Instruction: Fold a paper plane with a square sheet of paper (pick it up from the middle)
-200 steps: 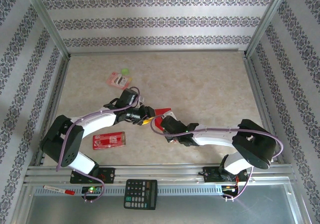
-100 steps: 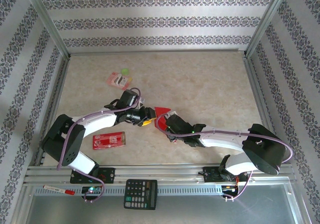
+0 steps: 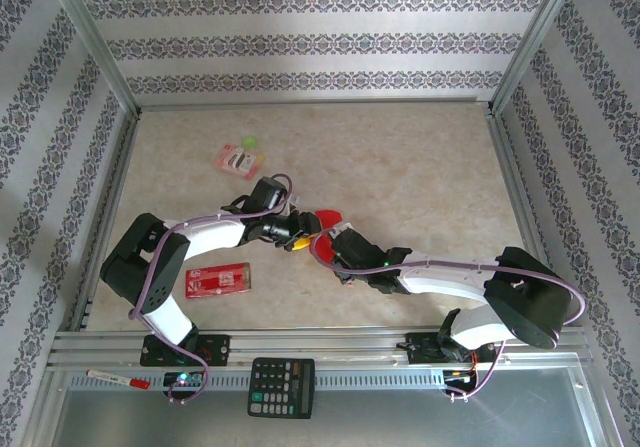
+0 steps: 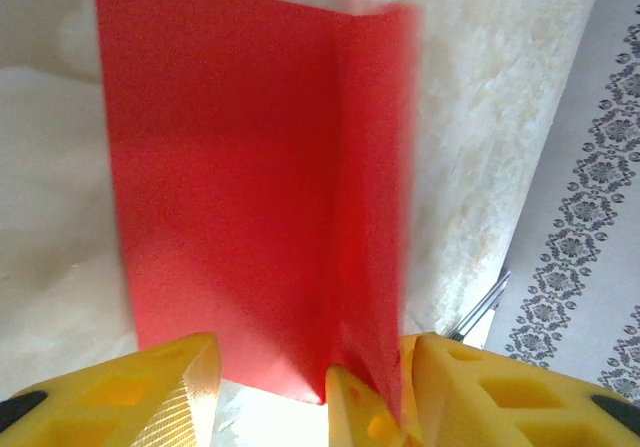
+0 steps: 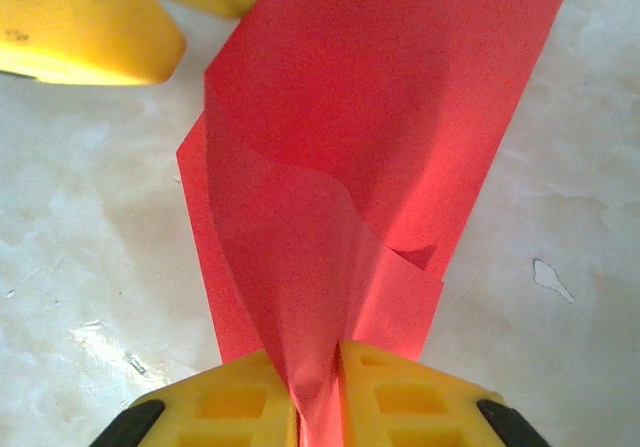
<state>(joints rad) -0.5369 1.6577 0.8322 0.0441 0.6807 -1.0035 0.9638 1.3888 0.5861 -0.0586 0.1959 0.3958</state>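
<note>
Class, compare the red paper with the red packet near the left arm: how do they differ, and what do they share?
The paper is plain; the packet carries white print. The paper is creased and pinched in the right gripper; the packet lies flat on the table, untouched. Both are red.
</note>
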